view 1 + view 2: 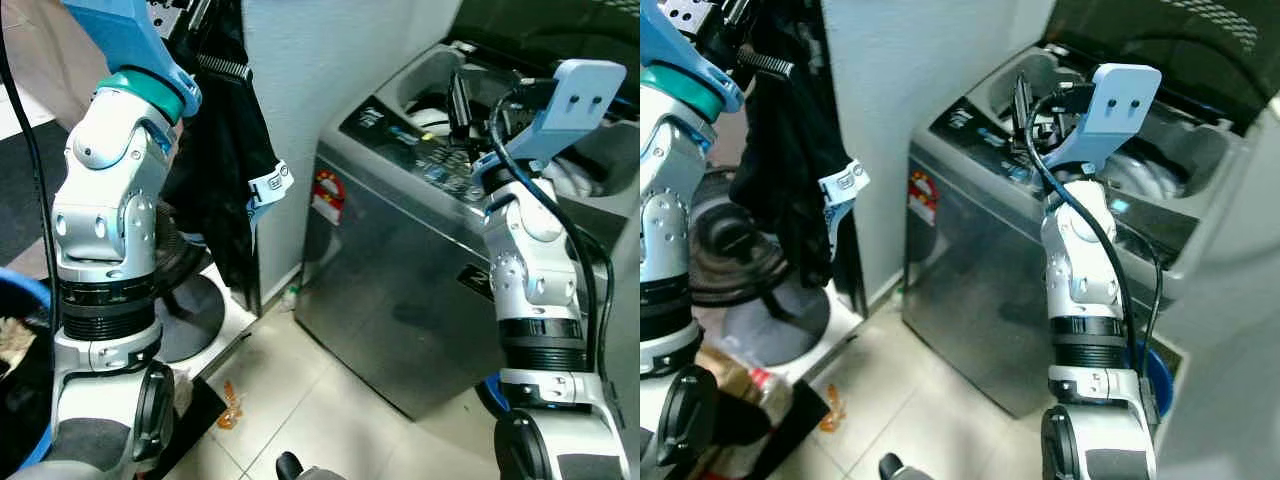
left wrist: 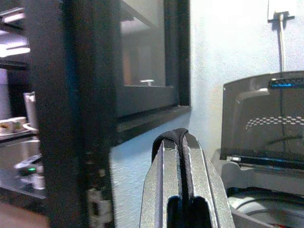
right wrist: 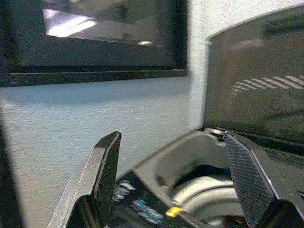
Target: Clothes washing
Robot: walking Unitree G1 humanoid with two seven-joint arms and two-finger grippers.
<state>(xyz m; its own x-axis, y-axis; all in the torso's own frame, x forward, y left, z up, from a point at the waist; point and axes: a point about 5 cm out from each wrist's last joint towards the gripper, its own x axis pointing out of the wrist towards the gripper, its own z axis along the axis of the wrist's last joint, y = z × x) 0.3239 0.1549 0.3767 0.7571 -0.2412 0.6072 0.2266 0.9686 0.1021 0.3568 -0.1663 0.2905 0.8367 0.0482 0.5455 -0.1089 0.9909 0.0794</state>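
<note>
Left end effector (image 2: 183,190): raised at the upper left of the head views; in its wrist view the two fingers are pressed together on a thin strip of black cloth that loops over their tips.
Black garment (image 1: 225,150): hangs from the left end effector down the upper left of the frame, in front of the white wall (image 1: 320,70); a pale blue-white tag (image 1: 268,187) dangles at its right edge.
Right end effector (image 3: 173,180): held at the upper right of the frame over the front rim of the washing machine; its fingers (image 3: 108,173) are spread wide with nothing between them.
Washing machine (image 1: 400,300): grey top-loader at centre right, standing on the tiled floor (image 1: 300,400) beside the wall; its dark lid (image 3: 256,76) is up and the tub is open.
Tub (image 3: 209,190): pale drum visible below the right end effector; something white lies inside, too unclear to name.
Control panel (image 1: 430,150): dark strip along the machine's front top edge, with small lit marks.
Red sticker (image 1: 328,190): on the machine's front, near its upper left corner.
Blue basket (image 1: 25,300): its rim shows at the lower left edge.
</note>
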